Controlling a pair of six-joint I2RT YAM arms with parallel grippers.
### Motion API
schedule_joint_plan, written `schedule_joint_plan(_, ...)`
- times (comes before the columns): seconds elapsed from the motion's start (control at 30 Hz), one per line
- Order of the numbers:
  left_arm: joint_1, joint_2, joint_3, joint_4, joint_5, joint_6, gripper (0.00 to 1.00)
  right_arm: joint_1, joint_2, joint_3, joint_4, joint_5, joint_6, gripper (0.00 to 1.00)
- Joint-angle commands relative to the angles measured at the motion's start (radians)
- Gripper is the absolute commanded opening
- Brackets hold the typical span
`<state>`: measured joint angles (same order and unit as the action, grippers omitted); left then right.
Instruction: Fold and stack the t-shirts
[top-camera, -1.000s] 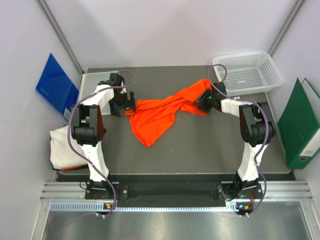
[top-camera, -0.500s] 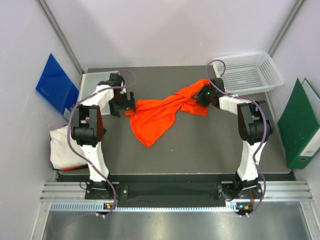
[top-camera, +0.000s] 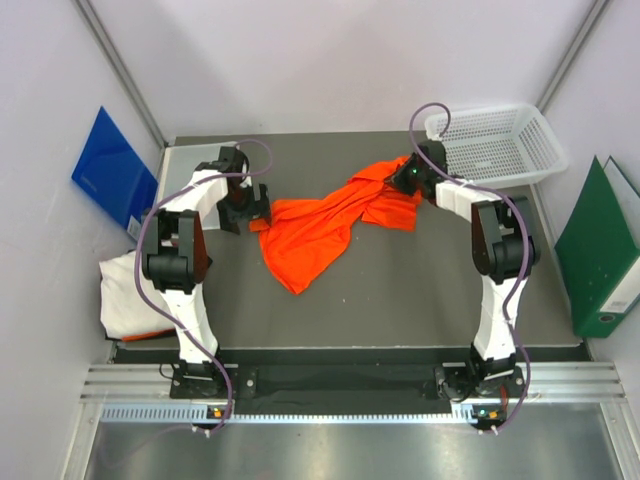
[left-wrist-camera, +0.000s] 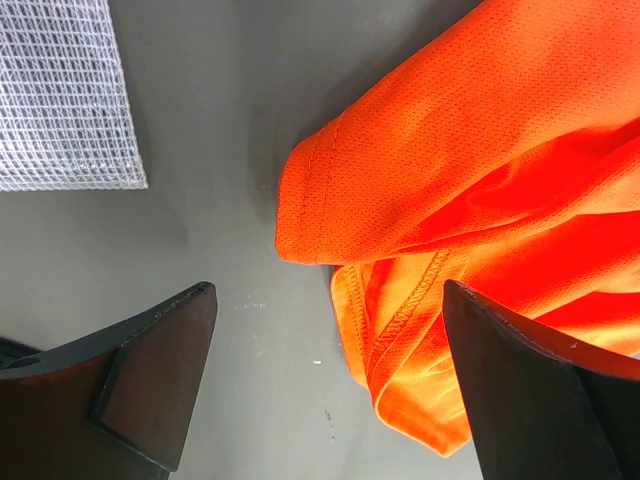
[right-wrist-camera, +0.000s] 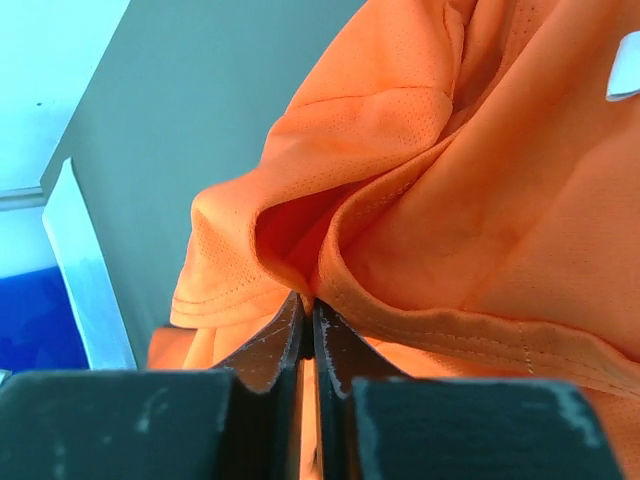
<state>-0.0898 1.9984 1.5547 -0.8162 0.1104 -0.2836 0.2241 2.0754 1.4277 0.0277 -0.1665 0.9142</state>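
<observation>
— Where was the orange shirt (top-camera: 318, 228)?
— Crumpled across the far half of the desk (top-camera: 400, 290), between the arms. The white shirt (top-camera: 125, 295) lay at the desk's left edge.
— And the jaws?
— The right jaws were pinched tight on an orange fold. The left jaws stood wide apart at that shirt's left end.

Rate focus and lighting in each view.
Top external: even light, sharp, no glare on the orange t-shirt. Left wrist: weave crisp, soft shadow beside it, left gripper dark. Right wrist: cloth paler, right gripper blurred close up.
</observation>
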Motion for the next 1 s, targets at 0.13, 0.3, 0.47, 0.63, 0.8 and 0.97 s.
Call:
schedule_joint_plan(0.13, -0.002, -0.052, 0.01, 0.002, -0.018, 0.015, 0.99, 0.02, -0.063, 0.043, -0.05, 0.027, -0.031, 0.0)
schedule_joint_plan(0.3, -0.002, -0.046, 0.007, 0.008, -0.015, 0.009, 0.99, 0.02, -0.139, 0.048, -0.127, 0.016, -0.049, 0.03)
schedule_joint_plan(0.47, -0.002, -0.039, 0.011, 0.012, -0.014, 0.008, 0.99, 0.018, -0.208, 0.048, -0.164, 0.009, -0.064, 0.02)
schedule_joint_plan(0.63, -0.002, -0.039, 0.005, 0.014, -0.014, 0.009, 0.99, 0.02, -0.233, 0.076, -0.199, 0.012, -0.084, 0.01)
schedule_joint_plan(0.8, -0.002, -0.046, -0.01, 0.022, -0.014, 0.012, 0.99, 0.02, -0.251, 0.074, -0.291, 0.004, -0.109, 0.01)
schedule_joint_plan(0.97, -0.002, -0.049, -0.025, 0.035, -0.009, 0.006, 0.99, 0.027, -0.342, -0.071, -0.333, -0.013, -0.139, 0.0)
